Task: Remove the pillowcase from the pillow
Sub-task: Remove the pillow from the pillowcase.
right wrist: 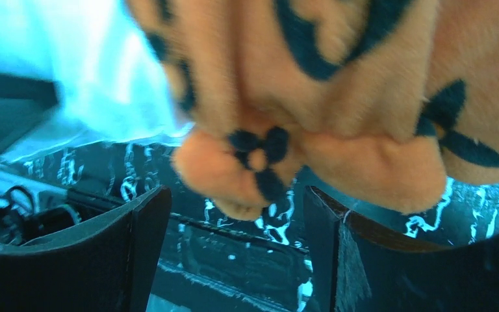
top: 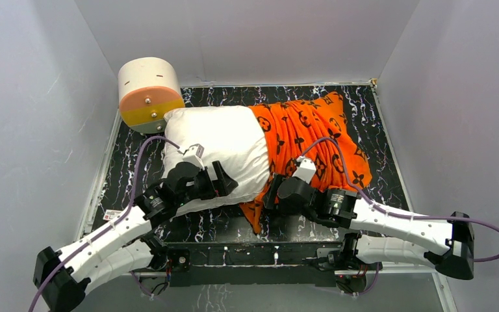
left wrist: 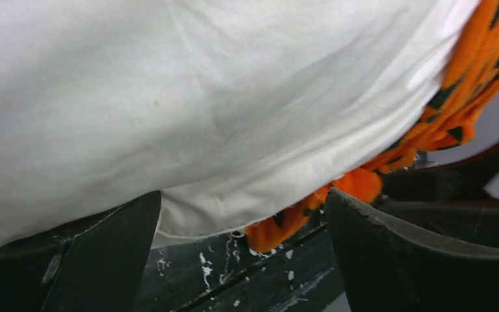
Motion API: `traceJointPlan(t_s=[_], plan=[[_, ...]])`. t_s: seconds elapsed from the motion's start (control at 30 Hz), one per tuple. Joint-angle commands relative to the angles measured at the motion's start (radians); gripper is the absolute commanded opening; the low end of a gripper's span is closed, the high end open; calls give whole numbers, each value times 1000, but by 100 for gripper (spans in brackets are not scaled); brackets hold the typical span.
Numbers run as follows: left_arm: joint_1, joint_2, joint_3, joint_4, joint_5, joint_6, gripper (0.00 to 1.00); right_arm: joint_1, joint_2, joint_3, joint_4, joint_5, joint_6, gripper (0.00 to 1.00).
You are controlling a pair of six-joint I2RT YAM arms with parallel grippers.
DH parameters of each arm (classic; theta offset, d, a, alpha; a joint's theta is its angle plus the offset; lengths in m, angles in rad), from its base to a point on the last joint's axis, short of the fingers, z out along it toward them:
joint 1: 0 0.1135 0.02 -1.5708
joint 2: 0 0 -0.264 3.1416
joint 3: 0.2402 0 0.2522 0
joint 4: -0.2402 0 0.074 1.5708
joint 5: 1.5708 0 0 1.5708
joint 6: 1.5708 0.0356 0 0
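Note:
The white pillow (top: 217,146) lies across the black marbled floor, and its right half is still inside the orange pillowcase (top: 308,130). My left gripper (top: 219,184) is at the pillow's near edge. In the left wrist view that gripper (left wrist: 243,224) is open, and the pillow (left wrist: 201,97) hem and an orange pillowcase (left wrist: 357,185) fold lie just past the fingertips. My right gripper (top: 269,194) is at the pillowcase's near open end. In the right wrist view it (right wrist: 234,244) is open too, and a bunched pillowcase (right wrist: 338,97) fold hangs just above the gap without being pinched.
A cream-and-orange cylinder (top: 148,91) stands at the back left, touching the pillow's far corner. Grey walls close in the floor (top: 364,188) on three sides. The arm bases and a black rail (top: 253,253) run along the near edge.

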State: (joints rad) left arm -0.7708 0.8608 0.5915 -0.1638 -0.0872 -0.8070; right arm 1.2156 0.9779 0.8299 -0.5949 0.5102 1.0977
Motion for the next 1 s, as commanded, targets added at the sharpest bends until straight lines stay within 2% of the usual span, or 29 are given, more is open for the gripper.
traceJointPlan(t_s=[0.0, 0.07, 0.17, 0.23, 0.33, 0.43, 0.5, 0.53, 0.6, 0.67, 0.73, 0.87, 0.97], plan=[[6, -77, 74, -116, 74, -14, 98, 3, -37, -110, 135, 129, 168, 78], [6, -104, 108, -168, 139, -24, 98, 3, -64, -172, 276, 195, 167, 69], [6, -141, 131, -230, 238, -44, 98, 1, -62, -207, 421, 254, 119, 65], [7, -176, 121, -237, 295, -62, 98, -3, -40, -178, 402, 267, 112, 64], [7, -242, 73, -244, 290, -121, 98, -14, 3, -121, 348, 238, 96, 55], [7, -291, -8, -208, 234, -214, 98, -20, 23, -114, 381, 187, 87, 57], [7, -311, -72, -117, 239, -285, 98, -22, 25, -129, 399, 196, 114, 63], [6, -313, -103, -46, 256, -319, 98, -22, 24, -139, 405, 205, 132, 62], [7, -294, -142, 67, 293, -351, 98, -24, 17, -155, 409, 216, 162, 46], [7, -238, -137, 91, 313, -357, 98, -24, 8, -172, 431, 214, 171, 25], [6, -169, -120, 92, 330, -351, 98, -25, 5, -179, 444, 210, 172, 13], [4, -75, -138, 151, 292, -399, 98, -26, 33, -158, 440, 197, 156, 12], [-11, -73, -228, 319, 177, -511, 98, -27, 63, -135, 432, 171, 146, 12]])
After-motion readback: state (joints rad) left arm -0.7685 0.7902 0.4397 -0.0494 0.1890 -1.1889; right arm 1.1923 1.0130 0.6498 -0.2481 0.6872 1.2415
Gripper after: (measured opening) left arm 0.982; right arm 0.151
